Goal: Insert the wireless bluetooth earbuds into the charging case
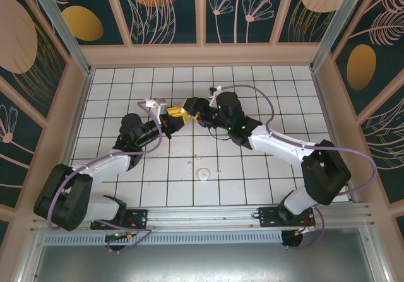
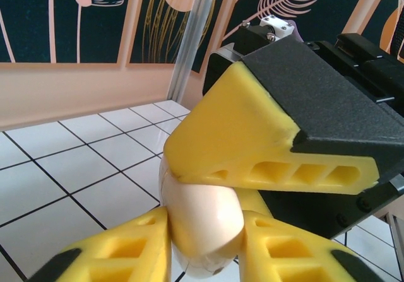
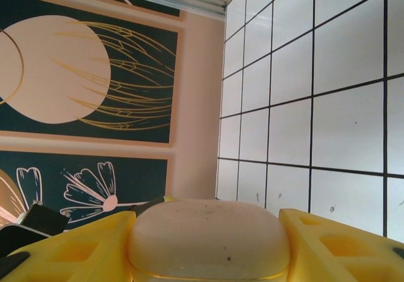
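Both grippers meet above the middle of the table, the left gripper from the left and the right gripper from the right. The charging case, a smooth pale cream shell, sits pinched between my left gripper's yellow fingers. A yellow finger of the right gripper presses on the case from above. In the right wrist view the case is clamped between that gripper's pads, with its seam low. A pale speck on the tiles may be an earbud.
A flat round pale disc lies on the white grid floor in front of the arms. The pink wall runs along the back and side posts stand at the corners. Open tiles lie left and right of the grippers.
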Action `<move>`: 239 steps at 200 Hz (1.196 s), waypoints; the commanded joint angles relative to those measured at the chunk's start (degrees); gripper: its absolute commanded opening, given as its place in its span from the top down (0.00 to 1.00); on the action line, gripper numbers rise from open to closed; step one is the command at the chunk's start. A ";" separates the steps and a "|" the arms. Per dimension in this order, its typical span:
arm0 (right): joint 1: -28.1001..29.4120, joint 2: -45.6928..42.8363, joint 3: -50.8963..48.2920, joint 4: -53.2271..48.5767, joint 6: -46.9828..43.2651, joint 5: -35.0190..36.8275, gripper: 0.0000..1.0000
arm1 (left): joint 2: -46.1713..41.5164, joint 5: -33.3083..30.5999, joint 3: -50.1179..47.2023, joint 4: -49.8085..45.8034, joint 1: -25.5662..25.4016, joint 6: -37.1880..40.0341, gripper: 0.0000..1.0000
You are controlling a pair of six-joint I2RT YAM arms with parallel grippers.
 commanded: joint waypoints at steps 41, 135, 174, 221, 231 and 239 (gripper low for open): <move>1.43 -2.79 -0.08 0.75 -3.17 1.09 0.27 | -0.80 2.84 2.28 0.34 -0.05 -3.01 0.82; -7.38 -19.65 -8.15 -0.56 -30.52 -3.50 0.20 | 0.28 13.36 4.02 6.13 -0.09 -9.33 0.83; -13.49 -24.80 -10.58 1.97 -44.84 -18.83 0.27 | 1.25 18.26 7.41 8.16 -0.10 -11.36 0.82; -16.36 -24.19 -4.49 -7.69 -65.65 -33.95 0.41 | 1.89 24.63 11.94 8.96 -0.09 -12.83 0.81; -16.81 -22.42 -2.06 -10.76 -68.16 -36.49 0.42 | 1.83 25.18 12.66 8.67 -0.10 -12.49 0.81; -17.09 -21.00 -0.20 -12.62 -69.51 -38.61 0.42 | 1.93 25.49 13.06 8.51 -0.08 -12.46 0.81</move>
